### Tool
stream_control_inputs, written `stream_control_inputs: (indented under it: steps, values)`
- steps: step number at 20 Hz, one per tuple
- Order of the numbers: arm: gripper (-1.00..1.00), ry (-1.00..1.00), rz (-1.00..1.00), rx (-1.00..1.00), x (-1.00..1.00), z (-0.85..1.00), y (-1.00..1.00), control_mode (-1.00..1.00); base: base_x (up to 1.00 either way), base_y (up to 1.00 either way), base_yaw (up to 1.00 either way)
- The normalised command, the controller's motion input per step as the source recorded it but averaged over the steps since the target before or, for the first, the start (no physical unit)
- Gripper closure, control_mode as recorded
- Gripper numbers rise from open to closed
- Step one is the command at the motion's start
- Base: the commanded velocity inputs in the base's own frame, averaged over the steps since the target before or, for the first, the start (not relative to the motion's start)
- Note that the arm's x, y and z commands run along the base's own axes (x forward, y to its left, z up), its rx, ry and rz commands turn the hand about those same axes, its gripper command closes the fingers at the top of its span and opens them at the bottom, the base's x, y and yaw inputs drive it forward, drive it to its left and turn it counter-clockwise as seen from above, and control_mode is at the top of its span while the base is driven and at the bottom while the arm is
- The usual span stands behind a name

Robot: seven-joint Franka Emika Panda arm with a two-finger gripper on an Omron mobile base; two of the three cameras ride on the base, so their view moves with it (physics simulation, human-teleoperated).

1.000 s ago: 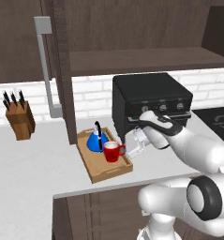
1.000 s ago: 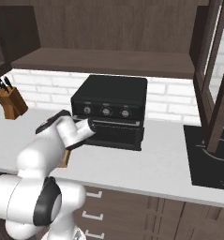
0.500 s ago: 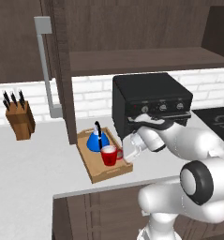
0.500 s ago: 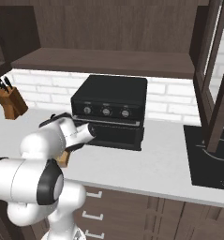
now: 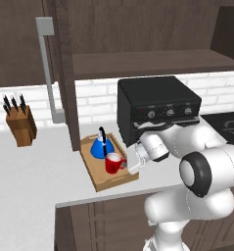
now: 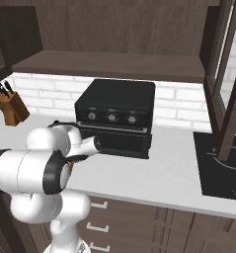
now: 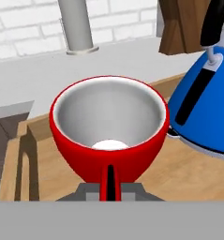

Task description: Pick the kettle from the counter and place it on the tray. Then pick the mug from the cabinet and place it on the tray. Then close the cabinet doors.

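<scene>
The red mug [image 5: 113, 163] with its white inside [image 7: 108, 126] is low inside the light-wood tray [image 5: 100, 182], just in front of the blue kettle [image 5: 101, 146]. My gripper [image 5: 128, 164] reaches in from the right and is shut on the mug's side handle [image 7: 108, 180]. In the hand view the kettle [image 7: 207, 108] stands close on the right and the tray rim [image 7: 19, 150] runs along the left. The wall cabinet [image 5: 148, 63] shows its inner shelf. Its left door [image 5: 64, 73] with a grey bar handle [image 5: 47, 68] stands open, as does the right door [image 6: 228, 84].
A black countertop oven [image 5: 155, 110] stands right behind my arm. A wooden knife block [image 5: 20, 125] sits at the far left of the counter [image 5: 35, 166]. A dark cooktop [image 6: 223, 163] lies to the right. The open left door hangs over the tray's back edge.
My gripper has carried the mug down and a little left into the tray beside the kettle. It has held there over the last half second while the elbow swung.
</scene>
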Motion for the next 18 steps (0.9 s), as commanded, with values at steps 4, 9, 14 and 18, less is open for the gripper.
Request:
stream_control_inputs:
  steps: [4,9,14,18]
  values:
    - [1.0,-0.02,0.0,0.0,0.13,-0.21,0.18,-1.0,0.0,0.0,0.0]
    - [1.0,0.0,0.0,0.0,0.0,0.09,0.08,-1.0,0.0,0.0,0.0]
    - [1.0,0.02,0.02,0.0,0.0,0.5,0.0,-1.0,0.0,0.0,0.0]
    - [1.0,0.08,0.02,0.0,0.0,0.19,0.0,-1.0,0.0,0.0,0.0]
